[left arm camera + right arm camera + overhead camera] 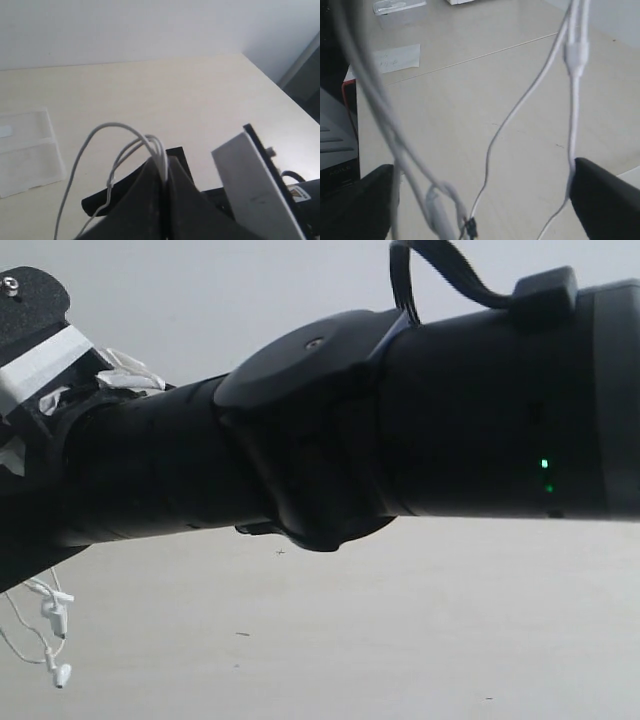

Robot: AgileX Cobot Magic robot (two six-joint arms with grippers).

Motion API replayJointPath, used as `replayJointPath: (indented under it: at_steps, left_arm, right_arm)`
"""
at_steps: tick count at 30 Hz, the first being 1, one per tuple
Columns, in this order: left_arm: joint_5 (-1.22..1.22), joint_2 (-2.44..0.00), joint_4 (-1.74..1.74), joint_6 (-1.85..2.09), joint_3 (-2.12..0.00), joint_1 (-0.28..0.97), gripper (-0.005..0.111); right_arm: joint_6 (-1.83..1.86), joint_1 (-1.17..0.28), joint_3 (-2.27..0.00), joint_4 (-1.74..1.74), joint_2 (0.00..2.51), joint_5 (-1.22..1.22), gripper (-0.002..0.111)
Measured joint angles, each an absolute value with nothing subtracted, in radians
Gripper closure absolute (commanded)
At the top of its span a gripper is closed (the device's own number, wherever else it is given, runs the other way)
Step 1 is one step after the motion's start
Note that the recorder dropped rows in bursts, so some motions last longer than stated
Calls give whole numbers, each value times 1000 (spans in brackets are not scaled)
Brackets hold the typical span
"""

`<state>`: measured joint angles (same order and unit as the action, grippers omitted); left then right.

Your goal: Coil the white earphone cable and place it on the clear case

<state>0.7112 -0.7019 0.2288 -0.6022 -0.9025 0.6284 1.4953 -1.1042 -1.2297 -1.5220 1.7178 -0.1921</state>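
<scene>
Pinching loops of thin white earphone cable (107,125), the left gripper (164,167) is clamped closed; the right gripper (485,200) stands wide apart, strands hanging between.

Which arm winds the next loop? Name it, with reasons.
Right, likely. The right hand is open with white earphone cable strands hanging between its fingers; the left hand is shut on the loops.
</scene>
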Motion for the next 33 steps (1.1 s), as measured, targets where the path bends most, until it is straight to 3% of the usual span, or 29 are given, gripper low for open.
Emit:
replayJointPath:
  at_steps: [16, 19, 25, 33]
  left_arm:
    - [608, -702, 183, -627, -902, 628, 107]
    - [588, -702, 174, -629, -902, 628, 107]
    - [574, -702, 171, -633, -902, 628, 107]
    - [567, -702, 167, -635, -902, 628, 107]
  right_arm:
    - [1508, -1104, -1236, -1526, 1726, -163, 29]
    - [1508, -1104, -1236, -1526, 1726, -159, 35]
    - [1508, -1104, -1236, -1528, 1726, -155, 57]
    - [1508, -1104, -1236, -1529, 1726, -155, 71]
